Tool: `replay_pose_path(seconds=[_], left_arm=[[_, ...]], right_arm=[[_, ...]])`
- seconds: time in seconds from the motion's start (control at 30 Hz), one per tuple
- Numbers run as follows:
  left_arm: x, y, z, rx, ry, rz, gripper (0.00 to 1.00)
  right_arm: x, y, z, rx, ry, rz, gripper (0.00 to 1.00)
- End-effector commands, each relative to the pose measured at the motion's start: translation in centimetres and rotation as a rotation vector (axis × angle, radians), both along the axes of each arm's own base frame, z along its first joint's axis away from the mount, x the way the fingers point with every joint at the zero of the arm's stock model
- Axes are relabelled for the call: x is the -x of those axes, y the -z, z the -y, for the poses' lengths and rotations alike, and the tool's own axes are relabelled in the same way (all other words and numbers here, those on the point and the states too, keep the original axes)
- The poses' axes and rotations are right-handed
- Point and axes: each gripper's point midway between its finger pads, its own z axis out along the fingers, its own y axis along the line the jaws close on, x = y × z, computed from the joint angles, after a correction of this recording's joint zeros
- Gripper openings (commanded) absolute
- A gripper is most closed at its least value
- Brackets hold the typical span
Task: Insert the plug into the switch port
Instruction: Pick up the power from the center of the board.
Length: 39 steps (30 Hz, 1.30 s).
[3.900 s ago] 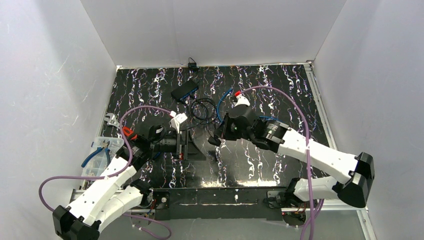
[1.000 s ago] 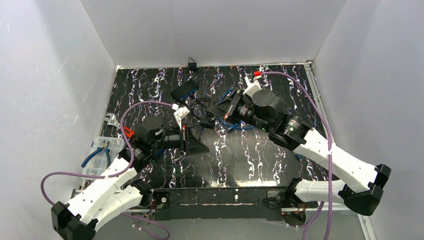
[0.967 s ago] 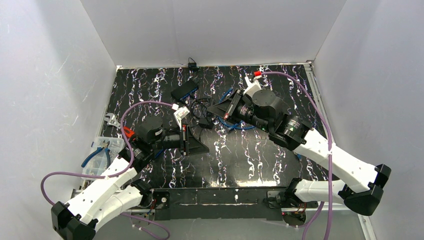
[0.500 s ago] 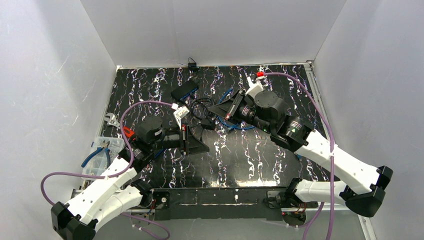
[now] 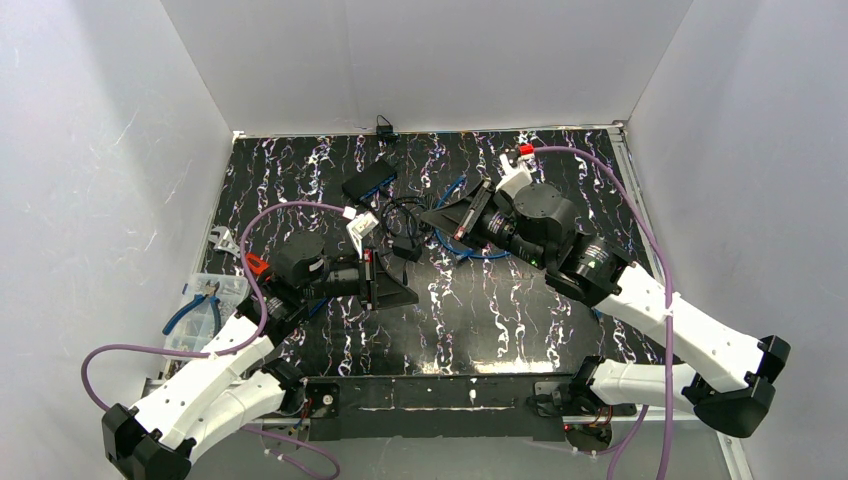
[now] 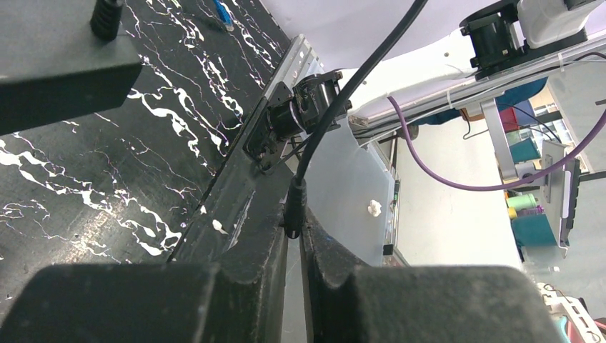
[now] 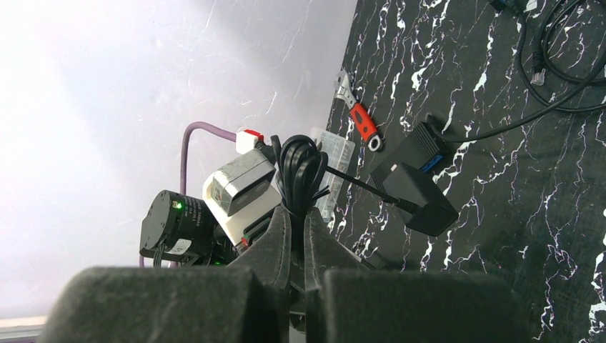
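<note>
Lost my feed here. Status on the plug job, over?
Left gripper shut on plug. Right gripper shut on cable coil. Plug away from switch. Loose cable loops beside it.

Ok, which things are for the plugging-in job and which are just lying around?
For the job:
switch; plug, pinched by the left gripper; black cable coil, pinched by the right gripper.

Just lying about:
red-handled wrench; blue-handled pliers; clear box.

Switch (image 5: 368, 182) at back, cable coil (image 5: 400, 212) just right of it, pliers (image 5: 192, 310) in box (image 5: 232, 285) far left
</note>
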Motion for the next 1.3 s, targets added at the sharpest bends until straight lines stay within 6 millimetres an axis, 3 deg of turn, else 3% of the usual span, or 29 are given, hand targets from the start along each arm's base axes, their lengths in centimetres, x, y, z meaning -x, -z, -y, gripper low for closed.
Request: replay_pose_path(seconds=[0.0,0.07,0.2,0.33,0.53,0.83,1.03,1.27], left_arm=[[0.1,-0.7,0.0,0.017,0.002,0.032,0.05],[0.1,-0.7,-0.1,0.018,-0.002,0.034,0.00],[0.3,-0.4,-0.3,0.006,-0.006,0.023,0.00],[0.4,-0.3,-0.4,-0.009,-0.003,0.006,0.00],[1.9,0.7,0.1,-0.023,0.108,-0.088,0.00],[1.8,6.7,0.2,-0.171,0.100,-0.305,0.00],[2.1,8.9,0.1,-0.225,0.109,-0.376,0.00],[3.1,10.8,0.2,-0.269,0.165,-0.442,0.00]], right_arm=[[-0.1,-2.5,0.4,-0.081,0.019,0.046,0.01],[-0.1,-2.3,0.5,-0.077,0.022,0.044,0.01],[-0.2,-1.5,1.1,-0.058,0.043,0.039,0.01],[-0.3,0.6,2.1,-0.013,0.075,0.023,0.01],[-0.4,5.8,3.8,0.069,0.142,-0.047,0.01],[0.0,14.0,5.5,0.205,0.192,-0.167,0.01],[0.7,20.5,7.0,0.315,0.223,-0.250,0.01],[1.9,24.5,8.1,0.383,0.202,-0.298,0.02]])
